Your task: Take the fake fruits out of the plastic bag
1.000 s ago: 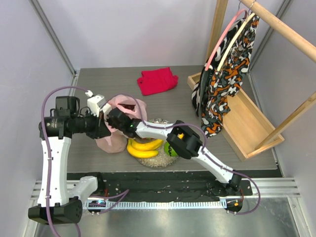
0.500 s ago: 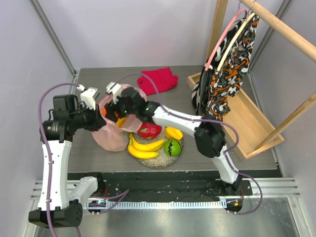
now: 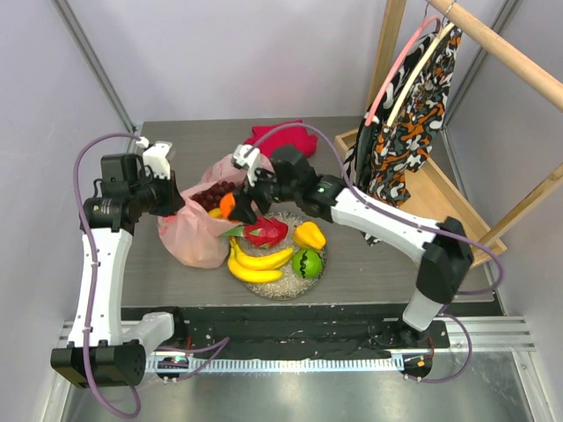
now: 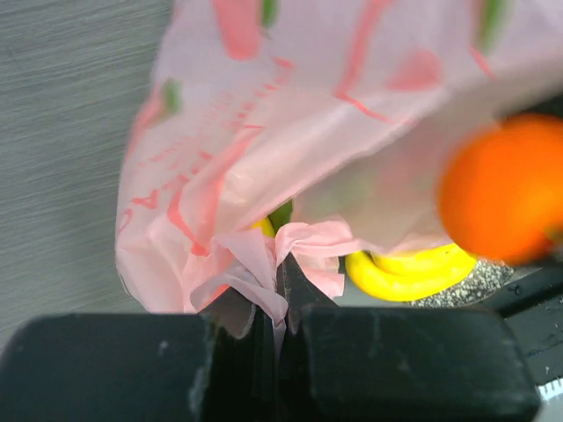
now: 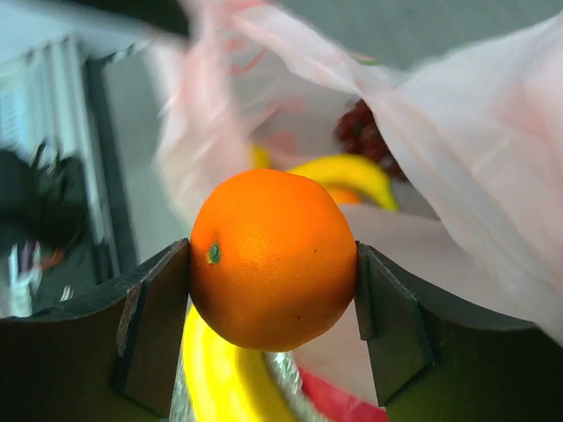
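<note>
We see the left end effector pinched fully closed on a gathered fold of the plastic bag, at the bag's ten o'clock edge. In its wrist view, nothing but crumpled pink film sits between the fingers. The bag rests on the tabletop, just beside the plate at the plate's nine o'clock, with its mouth open toward one o'clock. The right end effector holds the orange, its jaws standing wide with a pad pressed against each side of the fruit. From above, this orange hangs at the bag's mouth, near the plate's ten o'clock rim, and we cannot tell whether it touches the film. Dark grapes lie inside the bag, at the orange's ten o'clock. On the glittery plate we count the bananas at eight o'clock, the dragon fruit at eleven o'clock, the yellow pepper-like piece at one o'clock and the small watermelon at three o'clock. The bananas and the dragon fruit touch one another. A red cloth lies folded at the plate's twelve o'clock, well apart from it. A wooden rack at two o'clock carries a patterned garment on a hanger.
</note>
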You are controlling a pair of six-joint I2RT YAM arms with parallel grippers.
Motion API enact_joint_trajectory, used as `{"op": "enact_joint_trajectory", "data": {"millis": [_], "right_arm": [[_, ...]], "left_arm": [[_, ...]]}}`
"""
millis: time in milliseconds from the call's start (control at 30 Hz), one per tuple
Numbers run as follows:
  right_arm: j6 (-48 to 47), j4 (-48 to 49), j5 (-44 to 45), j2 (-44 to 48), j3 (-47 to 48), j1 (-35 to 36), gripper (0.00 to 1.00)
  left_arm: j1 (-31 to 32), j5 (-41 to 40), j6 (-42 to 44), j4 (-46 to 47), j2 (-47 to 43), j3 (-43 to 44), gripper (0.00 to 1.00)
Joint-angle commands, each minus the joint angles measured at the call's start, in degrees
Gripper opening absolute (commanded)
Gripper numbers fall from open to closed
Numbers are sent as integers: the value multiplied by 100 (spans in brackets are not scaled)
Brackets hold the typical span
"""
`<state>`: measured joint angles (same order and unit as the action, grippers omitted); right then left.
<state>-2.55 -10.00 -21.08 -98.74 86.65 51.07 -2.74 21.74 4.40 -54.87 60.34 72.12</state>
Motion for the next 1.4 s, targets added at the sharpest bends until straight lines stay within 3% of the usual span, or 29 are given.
{"op": "enact_joint_trajectory", "data": {"millis": [0,33,167,333,500,700,1000,1200,1300,1367], "right_arm": [[-1367,-797,-1144,1294,-394,375,24],[-2033,-984,-1118,1435,-743,499,24],[-2723,-1030,-670,2077,-1852,571,24],[-3349,-1004,-775,2272,-2696,562,25],[-3313,-837,-1056,2087,-2803,615,25],[-4701,-1601,-1196,2025,-3013,650,25],[-5247,-1831,-1399,1885,-3277,641,29],[-5405,-1375,-1109,1700,-3689,650,38],[-5537,-1093,-995,1700,-3857,676,49],[-5546,-996,-951,1726,-3945,676,63]], "left_arm": [[11,-187,-124,354,66,294,0],[2,-179,-115,354,57,294,0],[11,-126,-159,302,40,285,0],[11,-47,-203,258,-92,180,0],[2,226,-352,319,-162,-4,0],[-33,384,-555,460,-66,-84,0],[-121,357,-528,486,-13,-75,0],[-191,384,-537,442,-74,-154,0],[-218,428,-537,442,-83,-180,0],[-218,445,-546,451,-101,-198,0]]}}
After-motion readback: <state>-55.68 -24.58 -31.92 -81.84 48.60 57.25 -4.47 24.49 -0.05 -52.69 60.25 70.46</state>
